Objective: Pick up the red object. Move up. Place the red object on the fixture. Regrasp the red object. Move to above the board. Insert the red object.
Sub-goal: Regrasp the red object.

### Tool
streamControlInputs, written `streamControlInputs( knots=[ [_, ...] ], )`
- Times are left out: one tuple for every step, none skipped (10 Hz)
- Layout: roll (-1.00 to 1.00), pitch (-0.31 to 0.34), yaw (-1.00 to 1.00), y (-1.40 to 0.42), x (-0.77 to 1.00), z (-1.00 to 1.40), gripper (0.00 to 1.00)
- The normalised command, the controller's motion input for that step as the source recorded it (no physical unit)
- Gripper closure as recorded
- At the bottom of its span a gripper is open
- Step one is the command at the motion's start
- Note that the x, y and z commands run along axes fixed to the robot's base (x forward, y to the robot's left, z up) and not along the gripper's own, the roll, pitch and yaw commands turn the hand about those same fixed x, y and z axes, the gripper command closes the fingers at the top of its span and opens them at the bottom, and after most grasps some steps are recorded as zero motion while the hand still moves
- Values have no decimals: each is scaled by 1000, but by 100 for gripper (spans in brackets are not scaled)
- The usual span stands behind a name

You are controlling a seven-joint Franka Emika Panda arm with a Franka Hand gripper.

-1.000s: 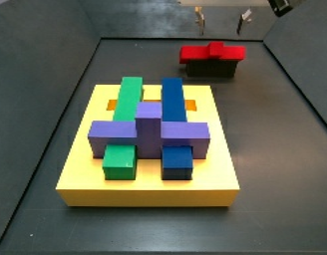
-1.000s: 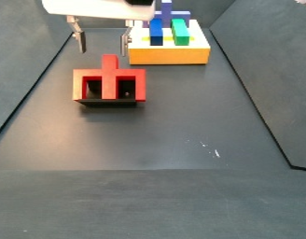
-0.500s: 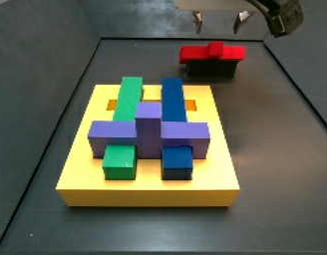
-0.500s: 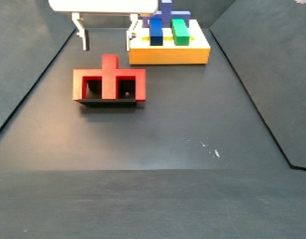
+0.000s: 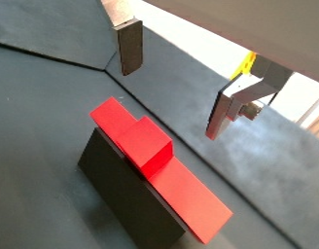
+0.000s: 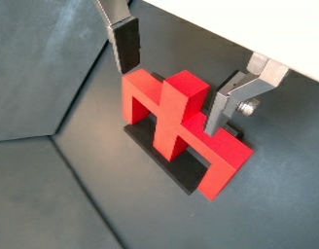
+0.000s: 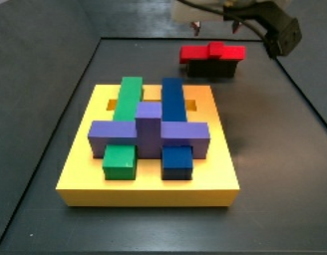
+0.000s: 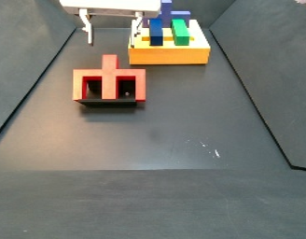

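You have the red object point(image 7: 213, 51) sitting on the fixture point(image 7: 211, 69), not in the gripper. In a side view point(image 8: 109, 82) its flat bar lies across the top of the black holder point(image 8: 108, 96), with the middle prong pointing straight up. In both wrist views the red piece point(image 6: 179, 124) rests on the dark fixture point(image 6: 189, 173), and its raised middle prong point(image 5: 147, 144) stands up clearly.

Your gripper point(image 6: 171, 66) is released: the two fingers point(image 6: 125, 43) stand well apart with nothing between them but open floor and the red piece below. In a wrist view the gripper point(image 5: 173, 83) hangs above and beyond the red object, touching nothing. In a side view the gripper point(image 8: 108, 35) shows at the top edge, above the floor between the fixture and the board. In the other side picture the gripper point(image 7: 217, 12) is only partly in frame, blurred, at the far end above the fixture.

The board point(image 7: 149, 185) lies near you in that view, well apart from the fixture. It carries a green bar point(image 7: 127, 115), a blue bar point(image 7: 173, 115) and a purple block point(image 7: 148, 133) lying across them, with an empty slot showing beside the bars.
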Motion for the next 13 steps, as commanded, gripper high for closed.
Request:
streamControlInputs(
  knots=[
    [0,0,0,0,63,0,0],
    [80,20,0,0,211,-274,0],
    [140,106,0,43,377,-486,0],
    [171,37,0,11,277,-534,0],
    [234,0,0,3,131,-517,0],
    [346,43,77,0,0,-369,0],
    [317,77,231,0,0,-289,0],
    [283,100,231,0,43,-280,0],
    [351,209,197,0,117,-169,0],
    [369,209,209,0,91,-146,0],
    [337,254,177,0,211,-154,0],
    [386,294,60,0,317,-160,0],
    [371,274,0,0,194,-157,0]
  ],
)
